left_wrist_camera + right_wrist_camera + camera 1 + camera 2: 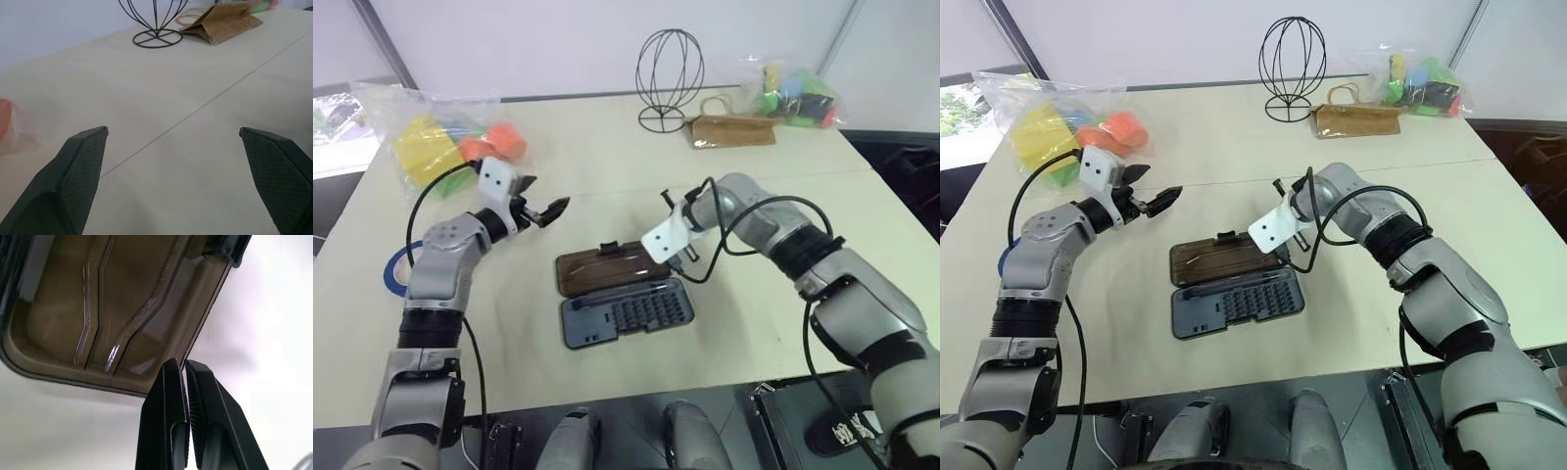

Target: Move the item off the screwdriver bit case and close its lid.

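The screwdriver bit case (626,311) lies open at the table's middle, rows of bits showing in its dark grey base. Its smoky-brown lid (602,267) lies flat on the table behind the base, with the small dark latch (607,247) at its far edge. My right gripper (185,363) is shut with nothing between its fingers, tips down at the lid's rim (195,340) near a corner. My left gripper (546,196) hangs open and empty above the table, left of the case. The item, a blue tape ring (393,266), lies on the table at the left, partly hidden by my left forearm.
A bag of colourful blocks (440,137) sits at the far left, another (798,96) at the far right. A black wire stand (671,78) and a brown pouch (732,130) stand at the back. The table's front edge (636,392) runs just below the case.
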Tool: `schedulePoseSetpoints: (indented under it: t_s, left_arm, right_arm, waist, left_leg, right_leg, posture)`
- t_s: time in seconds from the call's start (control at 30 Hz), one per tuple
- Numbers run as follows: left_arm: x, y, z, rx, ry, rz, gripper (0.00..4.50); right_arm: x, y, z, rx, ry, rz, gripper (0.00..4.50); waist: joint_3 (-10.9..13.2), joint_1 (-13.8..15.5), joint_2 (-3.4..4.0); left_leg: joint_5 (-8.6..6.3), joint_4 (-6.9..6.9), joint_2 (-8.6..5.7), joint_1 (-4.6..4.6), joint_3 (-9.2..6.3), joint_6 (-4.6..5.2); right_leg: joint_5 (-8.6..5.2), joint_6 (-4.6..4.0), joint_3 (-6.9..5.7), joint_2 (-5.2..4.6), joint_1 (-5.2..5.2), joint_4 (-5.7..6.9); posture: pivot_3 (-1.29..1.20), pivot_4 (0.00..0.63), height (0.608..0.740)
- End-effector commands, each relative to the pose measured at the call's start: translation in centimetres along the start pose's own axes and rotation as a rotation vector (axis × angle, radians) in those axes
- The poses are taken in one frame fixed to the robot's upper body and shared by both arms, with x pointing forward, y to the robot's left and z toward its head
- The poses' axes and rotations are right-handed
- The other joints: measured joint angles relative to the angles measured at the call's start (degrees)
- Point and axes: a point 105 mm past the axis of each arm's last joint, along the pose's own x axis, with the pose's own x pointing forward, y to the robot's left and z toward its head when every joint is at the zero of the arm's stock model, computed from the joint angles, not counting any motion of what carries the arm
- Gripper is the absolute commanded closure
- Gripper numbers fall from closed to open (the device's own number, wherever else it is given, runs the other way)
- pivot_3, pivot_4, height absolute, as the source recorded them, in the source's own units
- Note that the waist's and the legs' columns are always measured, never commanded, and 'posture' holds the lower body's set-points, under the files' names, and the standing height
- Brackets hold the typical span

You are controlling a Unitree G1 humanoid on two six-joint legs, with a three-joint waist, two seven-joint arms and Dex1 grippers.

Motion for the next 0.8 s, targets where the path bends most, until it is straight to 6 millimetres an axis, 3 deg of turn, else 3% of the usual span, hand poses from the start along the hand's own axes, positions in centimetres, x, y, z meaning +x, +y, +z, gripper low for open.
schedulePoseSetpoints:
  t_s: [0.03,0.43,0.63,0.8]
  left_arm:
    - [0.1,0.1,1.7,0.031,-0.057,0.001,0.00]
    - [0.1,0.2,1.9,0.041,-0.061,0.000,0.00]
    - [0.2,0.2,1.9,0.040,-0.062,0.002,0.00]
    - [0.3,0.0,1.8,0.035,-0.060,-0.003,0.00]
  right_arm:
    - [-0.7,0.1,-1.4,0.052,0.043,0.014,4.45]
    - [-1.5,3.8,-0.8,0.198,-0.006,0.172,4.45]
    - [-1.7,3.5,1.6,0.326,-0.122,0.158,4.45]
    - [-1.5,2.5,1.6,0.425,-0.131,0.083,4.45]
  waist:
    - [0.0,-0.1,0.00]
    - [0.0,-0.2,0.00]
    - [0.0,-0.5,0.00]
    - [0.0,-0.9,0.00]
  left_leg:
    - [0.00,0.00,0.00,0.00,0.00,0.00]
    - [0.00,-0.03,0.00,0.00,-0.04,0.00]
    - [0.00,-0.03,0.00,0.00,-0.05,0.00]
    - [0.00,-0.05,0.04,0.01,-0.02,0.00]
  right_leg:
    - [0.00,0.00,0.00,0.00,0.00,-0.01]
    - [0.00,0.01,-0.03,0.00,0.04,-0.05]
    - [0.01,0.01,-0.06,0.00,0.04,-0.05]
    - [0.01,0.01,-0.07,0.02,0.02,-0.05]
  posture:
    - [0.00,0.150,0.740]
    - [0.00,0.150,0.740]
    - [0.00,0.150,0.740]
    - [0.00,0.150,0.740]
